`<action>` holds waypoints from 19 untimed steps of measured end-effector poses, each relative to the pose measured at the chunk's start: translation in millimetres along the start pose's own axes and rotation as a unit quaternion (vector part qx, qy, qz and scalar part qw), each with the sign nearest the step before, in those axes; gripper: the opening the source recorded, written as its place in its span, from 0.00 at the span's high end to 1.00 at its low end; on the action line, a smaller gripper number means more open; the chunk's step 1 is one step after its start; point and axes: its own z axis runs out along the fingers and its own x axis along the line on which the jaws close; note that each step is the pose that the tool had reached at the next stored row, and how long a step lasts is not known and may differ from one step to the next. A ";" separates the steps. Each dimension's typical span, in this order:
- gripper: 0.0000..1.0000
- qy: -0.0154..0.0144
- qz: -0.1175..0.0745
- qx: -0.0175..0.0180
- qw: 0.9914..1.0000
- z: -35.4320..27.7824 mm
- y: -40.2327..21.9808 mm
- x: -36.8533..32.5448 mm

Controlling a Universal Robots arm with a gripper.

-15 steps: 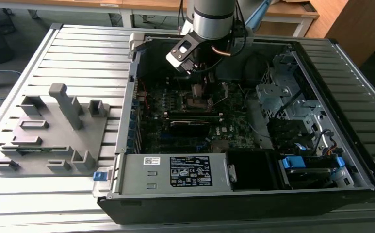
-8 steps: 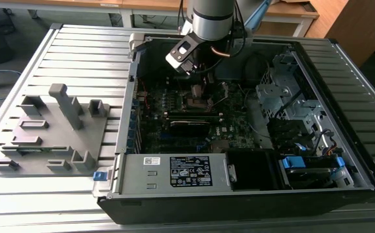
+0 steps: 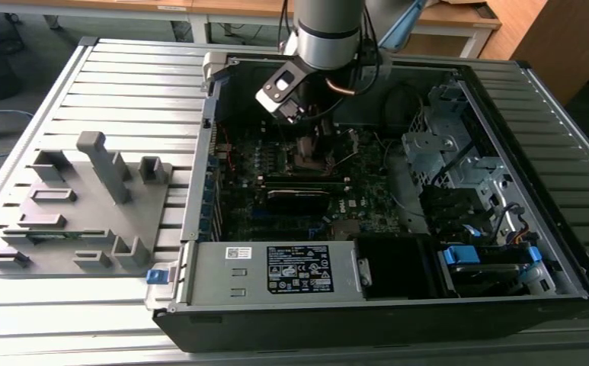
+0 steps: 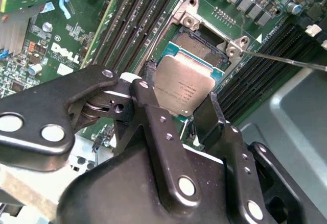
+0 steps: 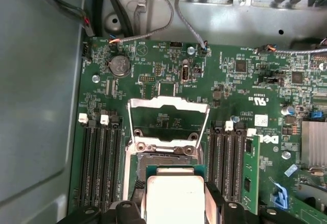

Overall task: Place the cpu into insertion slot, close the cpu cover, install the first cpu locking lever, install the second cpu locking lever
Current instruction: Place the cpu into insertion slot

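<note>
Soft even light, computer case [image 3: 396, 324] interior shadowed, faint glare

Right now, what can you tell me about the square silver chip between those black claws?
The cpu is a flat square chip: a dull silver metal top with faint print, on a thin green board edge. The gripper clamps two opposite edges, holding it over the open insertion slot. Whether it touches the slot is unclear.
</note>
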 end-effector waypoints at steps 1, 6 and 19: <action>0.46 0.000 0.000 0.000 1.000 1.5 -0.3 0.0; 0.46 0.000 0.000 0.000 1.000 3.8 -0.7 1.0; 0.46 0.000 0.003 0.000 1.000 8.7 -0.8 4.0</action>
